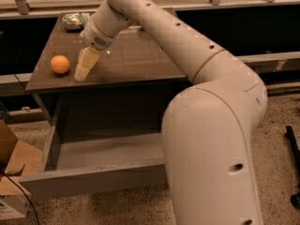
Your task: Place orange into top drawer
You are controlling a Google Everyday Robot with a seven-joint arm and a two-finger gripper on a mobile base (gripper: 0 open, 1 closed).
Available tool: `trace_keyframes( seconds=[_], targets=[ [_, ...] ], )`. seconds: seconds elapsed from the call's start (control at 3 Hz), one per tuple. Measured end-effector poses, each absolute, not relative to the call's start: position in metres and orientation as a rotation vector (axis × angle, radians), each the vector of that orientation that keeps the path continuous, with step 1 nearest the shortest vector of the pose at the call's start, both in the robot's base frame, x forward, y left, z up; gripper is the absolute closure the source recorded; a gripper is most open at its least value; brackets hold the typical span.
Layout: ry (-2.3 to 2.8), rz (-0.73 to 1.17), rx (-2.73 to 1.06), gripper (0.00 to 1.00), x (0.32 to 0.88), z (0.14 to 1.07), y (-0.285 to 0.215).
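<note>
The orange [60, 64] sits on the brown table [136, 60] near its left front corner. My gripper [83, 69] hangs just to the right of the orange, pointing down at the table top, a small gap away from the fruit. The top drawer [93, 175] is pulled open below the table, grey inside, and nothing shows in it.
A green-and-white snack bag [74, 20] lies at the table's back left. A cardboard box [11, 172] stands on the floor left of the drawer. My large white arm [211, 125] fills the right foreground. A dark object [294, 163] lies on the floor at far right.
</note>
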State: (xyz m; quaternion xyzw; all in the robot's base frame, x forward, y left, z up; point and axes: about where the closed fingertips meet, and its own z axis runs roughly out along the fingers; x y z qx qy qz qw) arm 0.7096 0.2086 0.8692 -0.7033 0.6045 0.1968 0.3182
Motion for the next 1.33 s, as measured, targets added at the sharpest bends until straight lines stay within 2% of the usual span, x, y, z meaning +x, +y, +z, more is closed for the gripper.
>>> trace_keyframes(
  seconds=[0.67, 1.33],
  targets=[
    [1.527, 0.618, -1.878, 0.00, 0.726, 0.850, 0.262],
    [1.513, 0.691, -1.901, 0.50, 0.731, 0.834, 0.286]
  ],
)
